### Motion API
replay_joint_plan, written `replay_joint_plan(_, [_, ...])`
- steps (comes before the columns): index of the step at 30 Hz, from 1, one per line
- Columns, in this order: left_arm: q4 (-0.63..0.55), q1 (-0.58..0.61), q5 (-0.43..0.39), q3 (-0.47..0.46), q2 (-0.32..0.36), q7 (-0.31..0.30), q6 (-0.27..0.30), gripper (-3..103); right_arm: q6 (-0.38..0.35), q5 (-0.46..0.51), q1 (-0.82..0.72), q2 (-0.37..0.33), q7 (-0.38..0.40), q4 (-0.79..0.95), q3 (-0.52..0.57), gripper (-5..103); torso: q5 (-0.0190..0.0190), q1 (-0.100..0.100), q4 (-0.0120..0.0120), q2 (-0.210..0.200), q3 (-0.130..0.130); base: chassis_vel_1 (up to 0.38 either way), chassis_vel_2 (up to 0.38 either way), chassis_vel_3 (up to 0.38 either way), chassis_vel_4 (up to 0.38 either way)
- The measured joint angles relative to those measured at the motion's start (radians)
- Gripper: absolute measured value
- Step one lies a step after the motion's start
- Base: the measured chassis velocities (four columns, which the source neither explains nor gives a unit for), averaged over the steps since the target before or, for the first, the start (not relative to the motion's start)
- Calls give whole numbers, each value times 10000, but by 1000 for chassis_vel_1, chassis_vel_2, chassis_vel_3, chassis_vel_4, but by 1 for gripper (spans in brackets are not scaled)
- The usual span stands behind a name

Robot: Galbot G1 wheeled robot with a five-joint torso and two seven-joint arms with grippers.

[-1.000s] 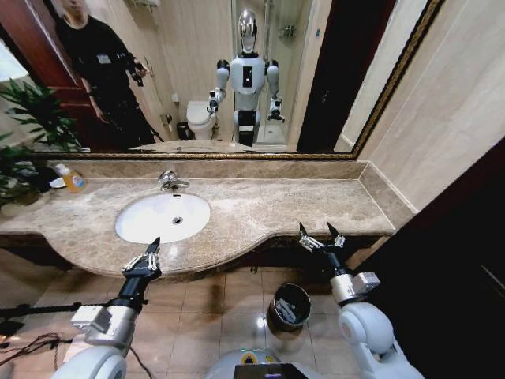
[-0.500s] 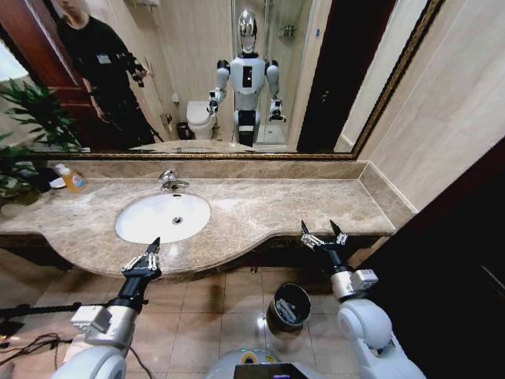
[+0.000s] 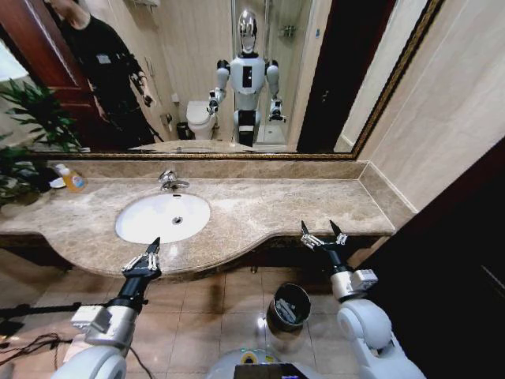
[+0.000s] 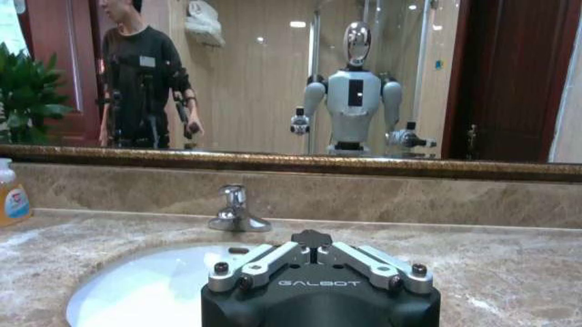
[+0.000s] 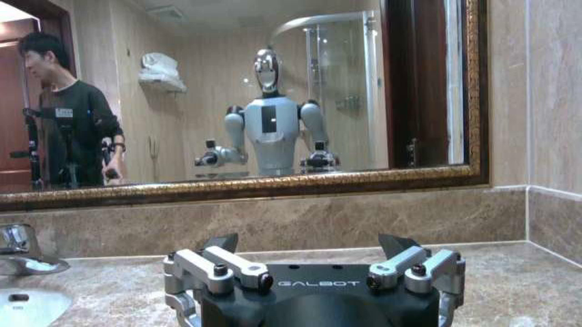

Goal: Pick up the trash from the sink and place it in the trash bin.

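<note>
- We read "GALBOT" in white letters on the dark housing of each wrist, just behind the fingers.
- Nearest us, the trash bin (image 3: pixel 289 306) stands on the tiled floor below the bench's front edge, between our two arms; small pale pieces of trash (image 3: pixel 285 312) lie inside it.
- Our left tool (image 3: pixel 144 254) hovers at the front edge of the bench (image 3: pixel 260 209), just before the sink (image 3: pixel 162 217); its fingers are together and hold nothing.
- Our right tool (image 3: pixel 322 234) hangs at the bench's front edge, well to the right of the sink, its fingers spread apart and empty.
- The white oval basin shows its drain in the middle; we see no tubes or packet in it.
- Behind the basin stands the chrome faucet (image 3: pixel 170 181).
- At the far left of the bench is an orange-yellow soap bottle (image 3: pixel 71 178); its label is too small to read.
- Green plant leaves (image 3: pixel 31 118) rise at the left.
- Farthest, the gold-framed mirror (image 3: pixel 197 79) reflects our robot, a white toilet and a person in dark clothes.
</note>
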Motion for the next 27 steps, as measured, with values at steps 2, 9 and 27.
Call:
replay_joint_plan(2, [0, 0, 0, 0, 0, 0, 0, 0, 0, 0, 0, 0, -1, -1, 0, 100, 0, 0, 0, 0, 0, 0, 0, 0, 0])
replay_joint_plan(9, [0, 0, 0, 0, 0, 0, 0, 0, 2, 2, -1, 0, -4, -6, 0, 100, 0, 0, 0, 0, 0, 0, 0, 0, 0])
replay_joint_plan(27, [0, 0, 0, 0, 0, 0, 0, 0, 13, 12, 0, 1, -11, -8, 0, 100, 0, 0, 0, 0, 0, 0, 0, 0, 0])
